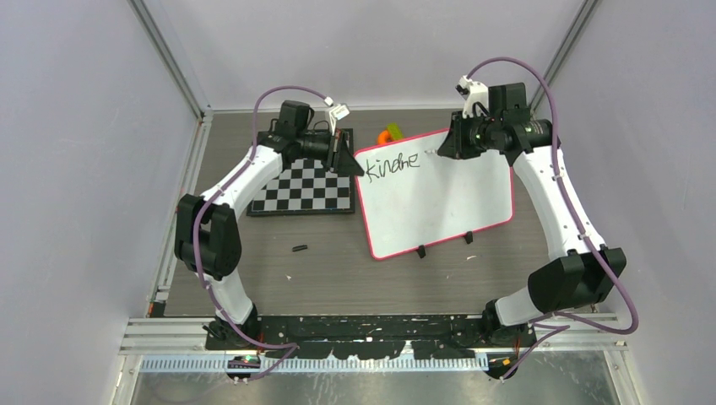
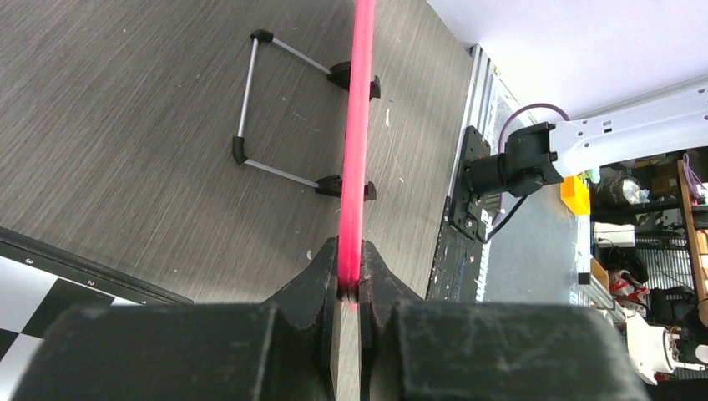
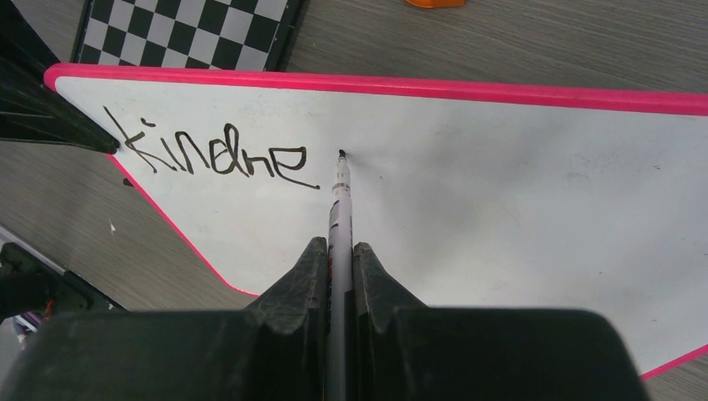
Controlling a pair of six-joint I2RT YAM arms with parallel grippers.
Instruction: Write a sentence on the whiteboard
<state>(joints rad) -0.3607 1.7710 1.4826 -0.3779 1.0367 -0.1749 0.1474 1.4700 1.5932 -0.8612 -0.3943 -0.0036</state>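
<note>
The whiteboard [image 1: 439, 198] with a pink frame lies tilted on the table. Black letters "kindne" [image 1: 390, 163] run along its far left part, and they also show in the right wrist view [image 3: 217, 154]. My left gripper [image 1: 348, 160] is shut on the board's far left corner; the left wrist view shows the pink edge [image 2: 357, 125] clamped between the jaws. My right gripper [image 1: 441, 148] is shut on a white marker [image 3: 339, 209]. The marker's black tip touches the board just right of the last letter.
A black-and-white checkerboard [image 1: 304, 190] lies left of the whiteboard. An orange and green object [image 1: 391, 133] sits behind the board's far edge. A small black piece [image 1: 299, 248] lies on the table in front of the checkerboard. Two black clips [image 1: 443, 245] sit on the board's near edge.
</note>
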